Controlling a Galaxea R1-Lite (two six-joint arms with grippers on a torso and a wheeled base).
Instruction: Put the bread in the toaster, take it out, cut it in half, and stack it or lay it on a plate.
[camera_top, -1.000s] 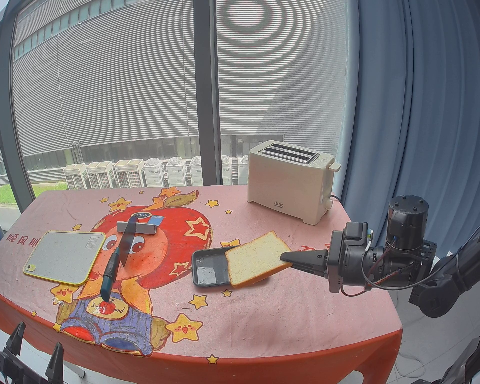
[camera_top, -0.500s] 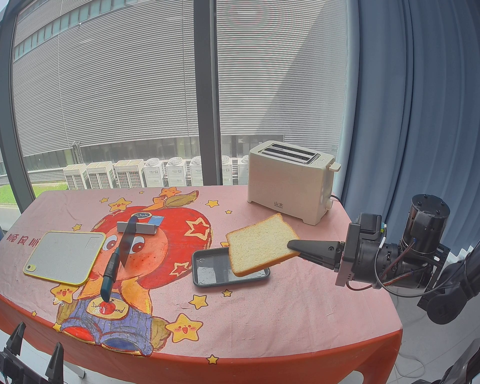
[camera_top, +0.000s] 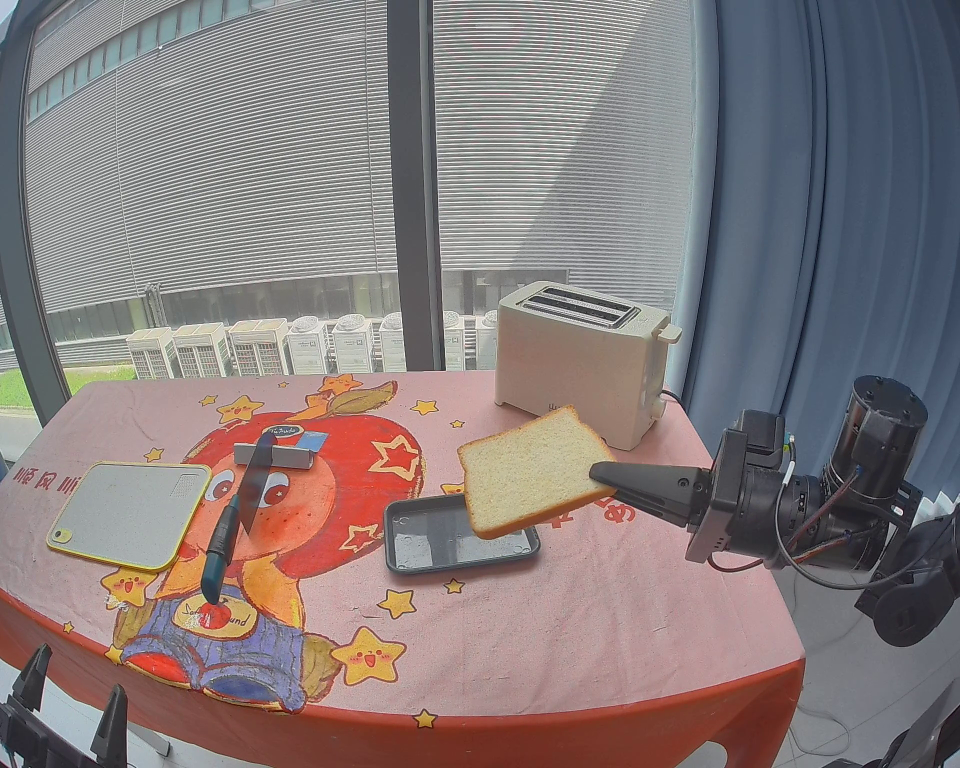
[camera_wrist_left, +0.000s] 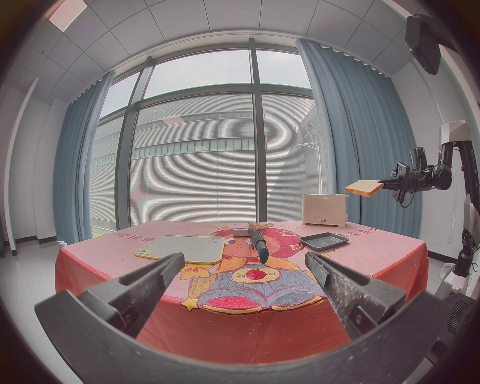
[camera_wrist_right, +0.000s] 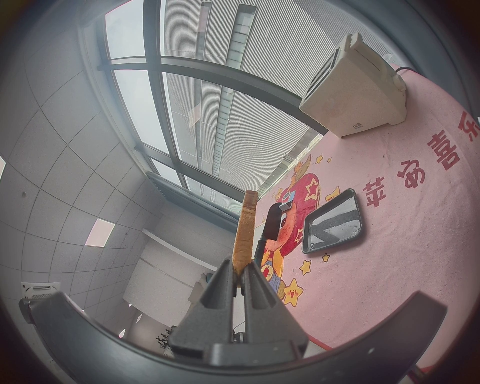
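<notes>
Cream bread (camera_top: 533, 470), clamped at one edge by the right tool (camera_top: 597, 471), hangs near-flat in front of the toaster (camera_top: 575, 370); its top slots (camera_top: 583, 306) likely require turning it edge-down.

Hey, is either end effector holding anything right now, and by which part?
The right end effector pinches the bread slice by one edge; the left end effector is open, empty.

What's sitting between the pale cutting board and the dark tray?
A teal-handled, black-bladed knife, blade propped on a small grey rest, lies between the pale rectangular cutting board and dark rectangular tray, in the head view.
</notes>
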